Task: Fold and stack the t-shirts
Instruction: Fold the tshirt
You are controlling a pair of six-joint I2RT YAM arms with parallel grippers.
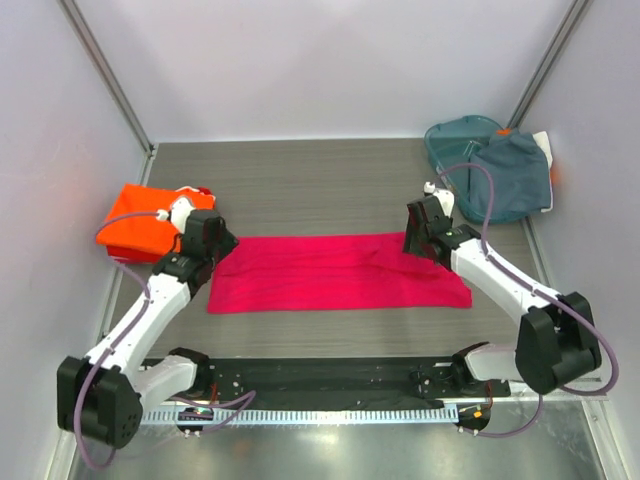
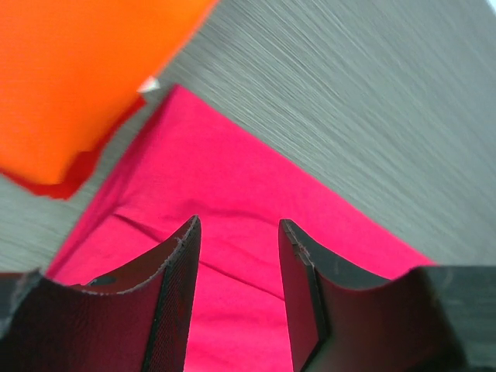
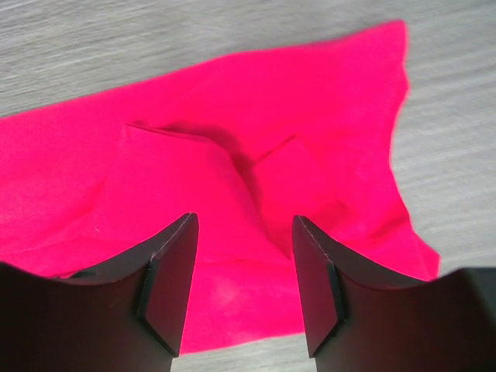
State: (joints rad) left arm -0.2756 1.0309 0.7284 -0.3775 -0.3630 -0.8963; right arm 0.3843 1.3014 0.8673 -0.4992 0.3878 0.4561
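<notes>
A magenta-pink t-shirt lies folded into a long flat strip across the middle of the table. My left gripper hovers over its left end, open, with only pink cloth showing between the fingers. My right gripper hovers over the strip's right end, also open; wrinkled pink cloth lies under the gap, not pinched. A folded orange t-shirt sits at the far left, and its corner shows in the left wrist view. A grey-blue t-shirt hangs over the basket.
A teal plastic basket stands at the back right corner. White walls with metal posts close in the table on three sides. A black rail with the arm bases runs along the near edge.
</notes>
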